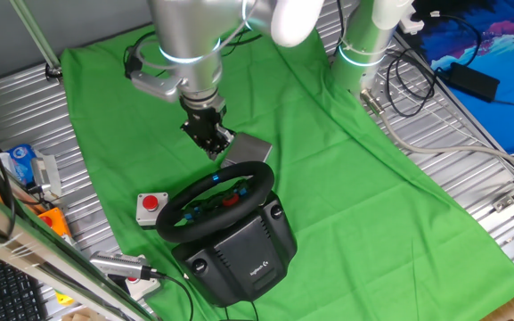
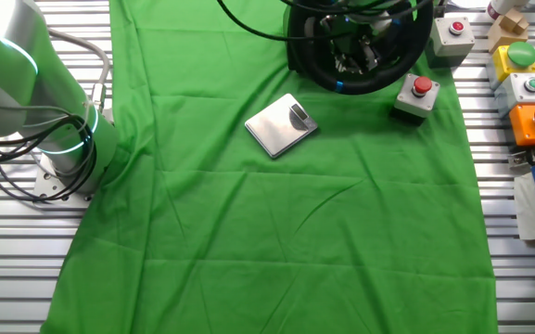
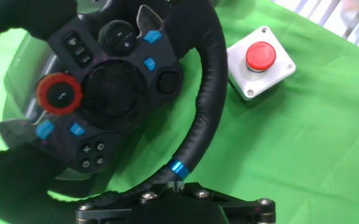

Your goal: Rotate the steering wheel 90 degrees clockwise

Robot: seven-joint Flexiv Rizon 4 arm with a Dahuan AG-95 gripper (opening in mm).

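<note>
In the hand view the end effector (image 3: 178, 198) fills the bottom edge as a dark bar with screws, right at the wheel (image 3: 205, 93) rim where a blue stripe (image 3: 177, 168) marks it. Its jaws are closed, not clamped on the rim; the fingertips are clear of the black rim. Beyond the rim lies the hub, with a red dial (image 3: 59, 94) on the left and small blue buttons around a black centre. Farther right, apart from the rim, a grey box with a red button (image 3: 261, 61) sits on the green cloth (image 3: 303, 149).

From one fixed view the wheel (image 1: 216, 201) stands tilted on its black base (image 1: 243, 254) near the front edge of the cloth-covered desk (image 1: 488, 178), the box (image 1: 152, 208) just to its left. The end effector (image 1: 210, 134) hangs from the silver arm (image 1: 190, 45) at the far top of the rim, with a flat grey plate (image 1: 248, 147) to its right.

The other fixed view shows the plate (image 2: 281, 125) lying on the cloth near the wheel (image 2: 360, 46).
</note>
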